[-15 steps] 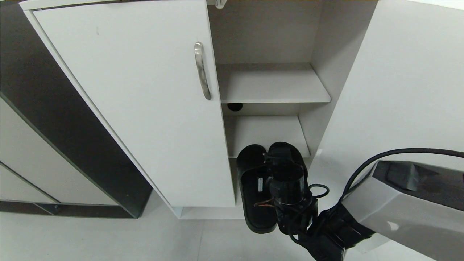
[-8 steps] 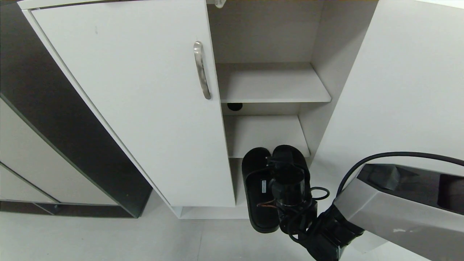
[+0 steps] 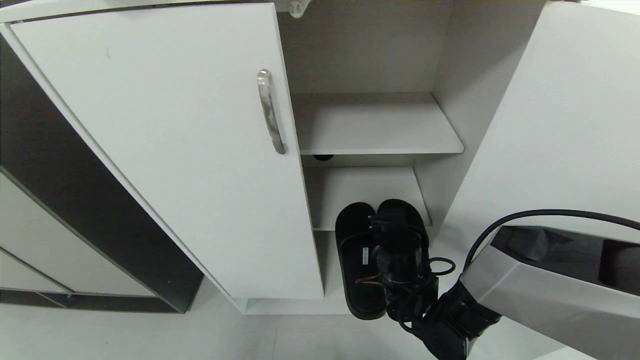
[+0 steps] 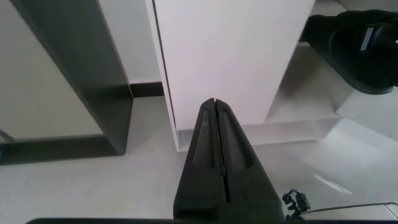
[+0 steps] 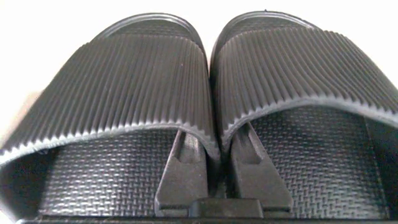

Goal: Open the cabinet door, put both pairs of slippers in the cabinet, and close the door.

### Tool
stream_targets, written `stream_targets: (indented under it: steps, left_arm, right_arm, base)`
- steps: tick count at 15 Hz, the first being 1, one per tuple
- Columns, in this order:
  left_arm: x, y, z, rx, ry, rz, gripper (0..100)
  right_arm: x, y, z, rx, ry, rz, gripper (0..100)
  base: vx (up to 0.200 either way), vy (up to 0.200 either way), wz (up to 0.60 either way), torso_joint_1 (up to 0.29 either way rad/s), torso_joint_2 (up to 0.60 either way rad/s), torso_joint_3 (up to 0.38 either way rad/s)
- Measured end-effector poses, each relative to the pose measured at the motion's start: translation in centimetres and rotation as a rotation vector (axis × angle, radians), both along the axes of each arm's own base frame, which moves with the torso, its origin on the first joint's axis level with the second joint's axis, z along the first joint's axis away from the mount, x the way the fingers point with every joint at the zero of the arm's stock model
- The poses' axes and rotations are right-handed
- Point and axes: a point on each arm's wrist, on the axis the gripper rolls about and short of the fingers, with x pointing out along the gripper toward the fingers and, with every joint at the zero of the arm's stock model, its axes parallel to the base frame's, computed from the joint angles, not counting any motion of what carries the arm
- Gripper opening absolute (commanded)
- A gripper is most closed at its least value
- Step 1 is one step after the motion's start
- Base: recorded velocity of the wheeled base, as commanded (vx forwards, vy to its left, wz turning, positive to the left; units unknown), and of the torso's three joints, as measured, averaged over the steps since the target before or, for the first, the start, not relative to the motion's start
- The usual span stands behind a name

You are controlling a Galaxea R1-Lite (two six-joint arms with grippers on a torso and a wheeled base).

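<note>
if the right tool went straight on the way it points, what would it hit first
The right tool carries the black slippers ahead of it, so their toes would likely meet the lower shelf first, at its front edge or top; depth is unclear.

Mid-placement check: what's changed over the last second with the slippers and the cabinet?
The right hand carried the pair of black slippers a little to the robot's right, in front of the cabinet. The later shift of the whole head view is camera motion, not the furniture moving. Unchanged: the hand's grip on the slippers, the open door, the shut left-side door.
</note>
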Motion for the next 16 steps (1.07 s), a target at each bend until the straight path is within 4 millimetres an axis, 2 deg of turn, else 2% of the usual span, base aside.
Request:
stream_targets:
  steps: [1,7,16]
  left_arm:
    - [0.0,0.0,0.0,0.000,0.001,0.000,0]
    - [0.0,0.0,0.0,0.000,0.000,0.001,0]
    - [0.0,0.0,0.0,-0.003,0.000,0.001,0]
  right_arm:
    - [0.0,0.0,0.0,0.000,0.000,0.001,0]
    - [0.4,0.4,0.3,0.012,-0.013,0.010,0]
    - [7.8,2.1,2.3,0.040,-0.050,-0.061,0]
  base:
    - [0.200,0.000,0.00,-0.002,0.00,0.007]
    - [0.000,0.000,0.00,0.000,0.00,0.000]
    - [0.000,0.000,0.00,0.000,0.00,0.000]
